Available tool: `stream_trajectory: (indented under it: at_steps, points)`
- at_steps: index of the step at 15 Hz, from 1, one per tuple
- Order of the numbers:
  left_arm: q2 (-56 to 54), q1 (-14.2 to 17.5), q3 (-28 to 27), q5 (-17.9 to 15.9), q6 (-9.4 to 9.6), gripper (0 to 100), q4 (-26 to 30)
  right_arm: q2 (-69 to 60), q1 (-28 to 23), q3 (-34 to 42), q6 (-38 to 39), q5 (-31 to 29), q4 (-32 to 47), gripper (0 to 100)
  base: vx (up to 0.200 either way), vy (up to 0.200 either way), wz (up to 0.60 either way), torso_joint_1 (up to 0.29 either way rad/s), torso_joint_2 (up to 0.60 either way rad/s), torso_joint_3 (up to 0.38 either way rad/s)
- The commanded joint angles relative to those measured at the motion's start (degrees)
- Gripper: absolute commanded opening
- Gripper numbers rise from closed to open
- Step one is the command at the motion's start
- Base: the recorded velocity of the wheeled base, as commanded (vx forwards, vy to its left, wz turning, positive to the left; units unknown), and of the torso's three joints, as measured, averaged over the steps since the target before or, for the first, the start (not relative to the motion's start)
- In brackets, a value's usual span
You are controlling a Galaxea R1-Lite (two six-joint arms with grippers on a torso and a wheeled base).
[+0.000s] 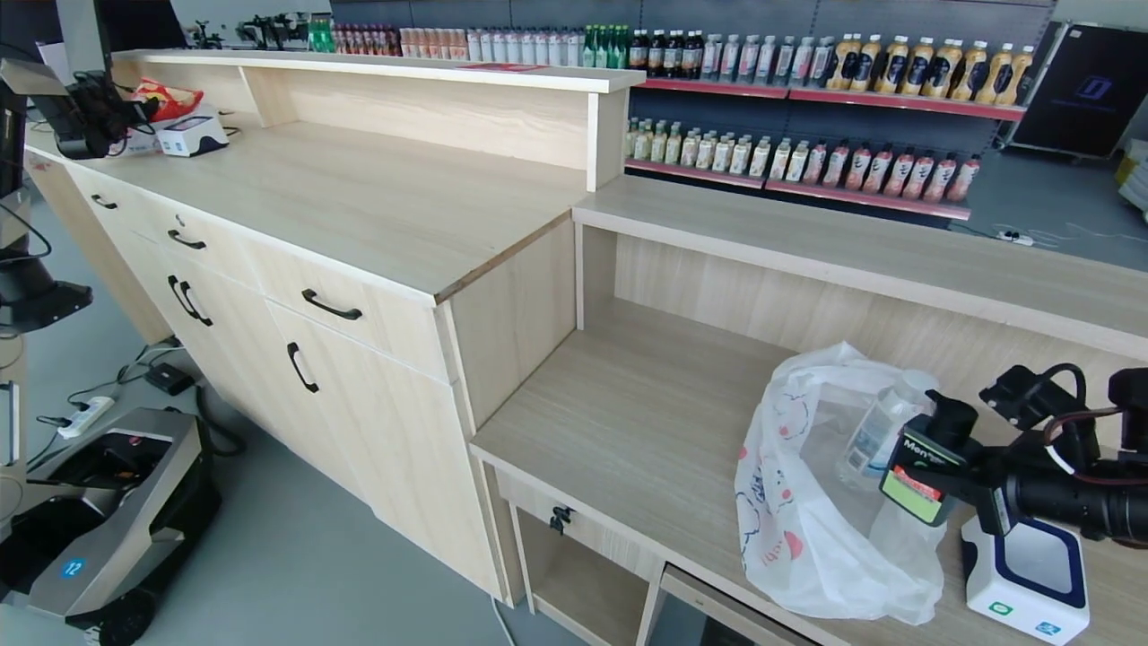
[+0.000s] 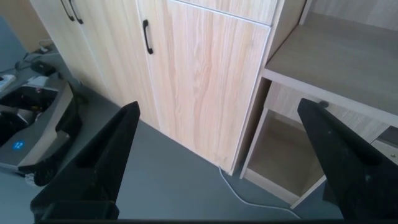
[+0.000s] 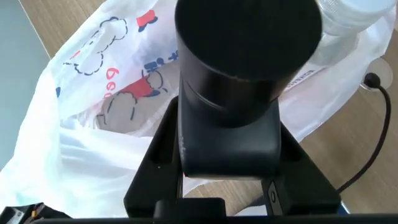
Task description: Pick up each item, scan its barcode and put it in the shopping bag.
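Observation:
My right gripper (image 1: 955, 471) is shut on a black bottle (image 1: 928, 458) with a black cap and a green and red label. It holds the bottle tilted just over the open mouth of the white plastic shopping bag (image 1: 807, 511) on the low counter. In the right wrist view the black bottle (image 3: 245, 81) stands between the fingers (image 3: 152, 168), with the bag (image 3: 93, 118) beneath it. A clear bottle (image 1: 877, 431) lies inside the bag. A white and blue scanner (image 1: 1027, 579) stands right of the bag. My left gripper (image 2: 217, 162) hangs open over the floor, facing the cabinet doors.
The low counter (image 1: 628, 404) has free room left of the bag. A taller counter (image 1: 341, 197) rises on the left, with a second scanner (image 1: 191, 135) and a red snack bag (image 1: 166, 97) at its far end. Drink shelves (image 1: 807, 90) stand behind.

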Motion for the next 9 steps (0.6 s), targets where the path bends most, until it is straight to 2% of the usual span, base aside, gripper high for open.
stream_trajectory:
  at_steps: [1,3,4,9]
  points:
    - [0.0,-0.02,0.0,0.04,-0.02,100,0.0,6.93,-1.23,-0.18,-1.29,3.45,-1.74,0,0.0,0.0,0.0,0.0,0.0,0.0]
    - [0.0,-0.02,0.0,0.04,-0.02,100,0.0,8.95,-0.96,-0.8,-1.37,3.89,-3.15,0,0.0,0.0,0.0,0.0,0.0,0.0]
    - [0.0,-0.02,0.0,0.04,-0.02,100,0.0,10.79,-0.96,-1.06,-1.37,6.88,-4.82,0,0.0,0.0,0.0,0.0,0.0,0.0]
    - [0.0,0.07,0.0,0.04,-0.02,100,0.0,18.18,0.18,-3.08,-1.11,11.63,-12.64,0,0.0,0.0,0.0,0.0,0.0,0.0]
